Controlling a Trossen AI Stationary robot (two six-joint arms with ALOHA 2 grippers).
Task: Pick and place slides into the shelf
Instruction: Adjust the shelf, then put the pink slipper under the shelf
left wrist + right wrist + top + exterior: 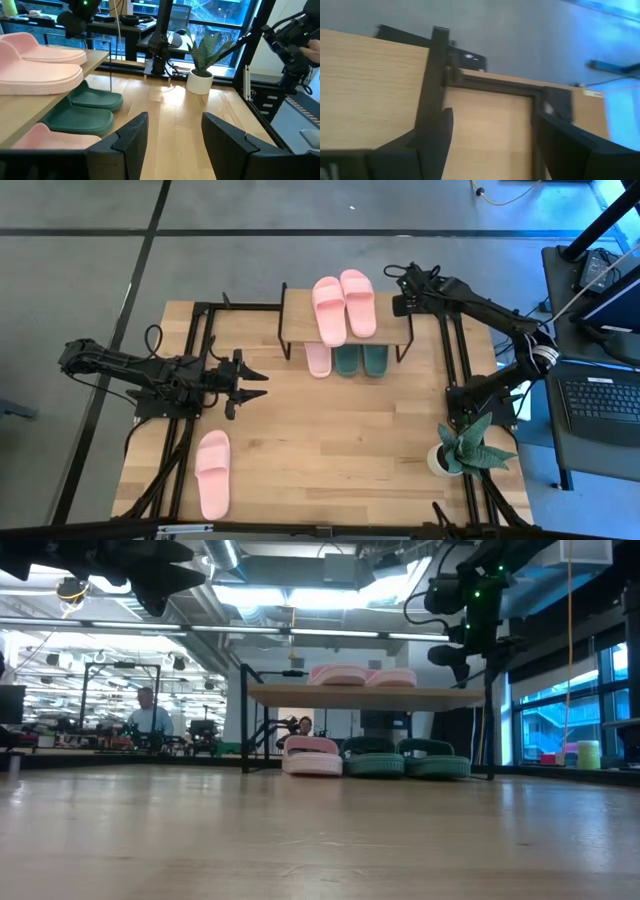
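Observation:
The shelf (345, 330) stands at the table's far middle. Two pink slides (343, 306) lie side by side on its top board, also seen in the low view (362, 676). Beneath it, on the table, sit a pink slide (318, 360) and two dark green slides (361, 360). A fourth pink slide (212, 473) lies sole-down near the table's near left corner. My left gripper (262, 381) hovers open left of the table's middle, pointing right across the table, and its wrist view shows the green slides (85, 107). My right gripper (401, 302) hangs open by the shelf's right end, holding nothing (492, 135).
A potted plant (465, 448) in a white pot stands near the table's near right corner. Black frame rails (455, 350) run along both sides of the table. Bare wood lies between the shelf and the near edge. People sit far behind the table (148, 712).

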